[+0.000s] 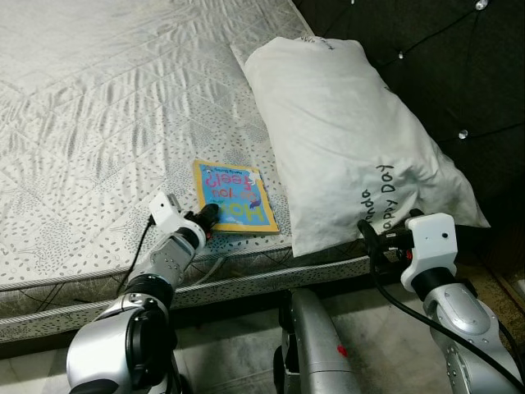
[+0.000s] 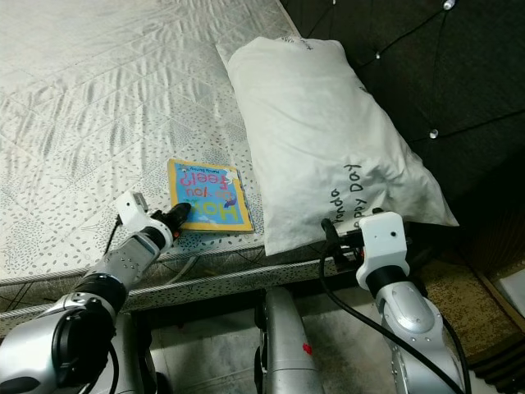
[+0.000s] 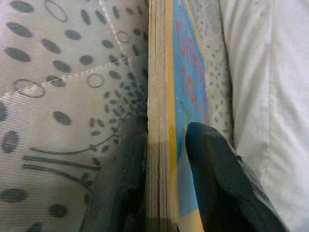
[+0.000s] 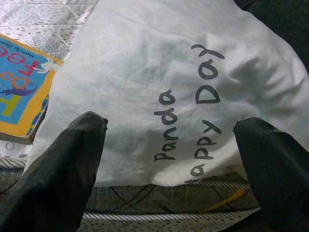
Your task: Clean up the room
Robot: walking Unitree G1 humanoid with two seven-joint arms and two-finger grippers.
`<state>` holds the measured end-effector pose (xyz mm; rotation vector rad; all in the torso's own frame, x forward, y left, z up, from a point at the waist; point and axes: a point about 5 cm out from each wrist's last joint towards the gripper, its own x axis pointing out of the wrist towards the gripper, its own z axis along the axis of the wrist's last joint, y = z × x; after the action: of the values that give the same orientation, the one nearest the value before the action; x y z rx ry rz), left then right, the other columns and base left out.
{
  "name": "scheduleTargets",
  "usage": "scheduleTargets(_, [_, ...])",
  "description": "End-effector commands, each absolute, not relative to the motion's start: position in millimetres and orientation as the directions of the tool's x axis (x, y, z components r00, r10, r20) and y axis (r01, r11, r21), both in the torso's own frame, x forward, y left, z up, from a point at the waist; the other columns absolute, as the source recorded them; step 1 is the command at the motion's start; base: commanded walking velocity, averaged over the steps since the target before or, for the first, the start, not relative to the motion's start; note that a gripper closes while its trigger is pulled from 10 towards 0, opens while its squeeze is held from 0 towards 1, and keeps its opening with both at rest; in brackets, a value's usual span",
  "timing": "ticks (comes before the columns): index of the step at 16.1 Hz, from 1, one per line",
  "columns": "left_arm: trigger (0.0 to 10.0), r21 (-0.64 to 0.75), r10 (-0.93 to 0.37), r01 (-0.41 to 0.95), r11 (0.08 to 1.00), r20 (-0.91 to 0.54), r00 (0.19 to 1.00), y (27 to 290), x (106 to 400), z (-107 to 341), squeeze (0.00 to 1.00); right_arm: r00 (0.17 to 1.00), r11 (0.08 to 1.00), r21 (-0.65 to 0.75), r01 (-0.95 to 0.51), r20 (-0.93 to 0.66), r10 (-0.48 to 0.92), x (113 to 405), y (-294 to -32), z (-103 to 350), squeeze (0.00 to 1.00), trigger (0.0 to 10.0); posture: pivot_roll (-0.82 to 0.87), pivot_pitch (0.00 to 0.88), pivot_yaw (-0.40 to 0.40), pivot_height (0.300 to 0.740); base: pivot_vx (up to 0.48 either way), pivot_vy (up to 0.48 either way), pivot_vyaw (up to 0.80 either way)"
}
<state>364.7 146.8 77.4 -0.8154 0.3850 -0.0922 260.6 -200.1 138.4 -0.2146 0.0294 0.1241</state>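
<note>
A thin book (image 1: pixel 232 197) with a blue cover and yellow border lies flat on the bed (image 1: pixel 98 107), near the front edge of the mattress and just beside the lower left side of a white pillow (image 1: pixel 344 139); the left gripper (image 1: pixel 207 215) has its two black fingers (image 3: pixel 217 183) closed on the book's near corner, one finger on the cover and the other against the underside by the dotted sheet, as the left wrist view shows along the stacked page edges; the book's far part rests on the mattress. The pillow lies lengthwise toward the dark tufted headboard (image 1: pixel 443 57), its near end overhanging the mattress edge, with the words "Panda Happy Day" printed on it; the right gripper (image 4: pixel 169 159) hovers just before that near end, its fingers (image 4: pixel 63 169) spread wide apart and holding nothing, the printed words between them in the right wrist view.
</note>
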Motion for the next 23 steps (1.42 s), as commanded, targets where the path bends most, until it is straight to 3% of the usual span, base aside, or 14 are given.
scheduleTargets(1, [10.0,-0.705,-0.229,-0.082,0.705,-0.336,0.914,148.3,362.0,72.3,1.0,0.994,0.97,-0.214,-0.112,-0.036,0.107,260.8,-201.7,138.7,0.0,10.0,-0.2,0.168,-0.064,0.534,0.0,0.0,0.0])
scheduleTargets(12, [10.0,-0.607,-0.118,-0.157,0.779,-0.388,0.914,195.6,357.5,71.2,1.0,0.994,0.972,-0.209,-0.111,-0.019,0.109,266.1,-200.3,139.7,0.0,10.0,-0.19,0.142,-0.059,0.534,0.0,0.0,0.0])
scheduleTargets(16, [10.0,-0.524,-0.066,-0.103,0.845,-0.294,0.954,202.7,360.1,81.4,1.0,0.995,0.977,-0.185,-0.103,-0.003,0.104,272.8,-196.6,140.5,0.0,10.0,-0.16,0.112,-0.041,0.534,0.0,0.0,0.0])
scheduleTargets(21, [10.0,-0.309,-0.027,0.006,0.951,-0.063,0.998,216.5,314.7,93.0,1.0,0.992,0.987,-0.102,-0.125,-0.005,0.125,281.7,-180.9,134.8,0.0,10.0,-0.1,0.084,-0.029,0.534,0.0,0.0,0.0])
scheduleTargets(23, [10.0,-0.293,0.032,-0.04,0.955,-0.032,0.999,225.4,294.7,97.1,1.0,0.992,0.99,-0.068,-0.127,-0.021,0.126,283.5,-177.3,130.4,0.0,10.0,-0.08,0.069,-0.026,0.534,0.0,0.0,0.0])
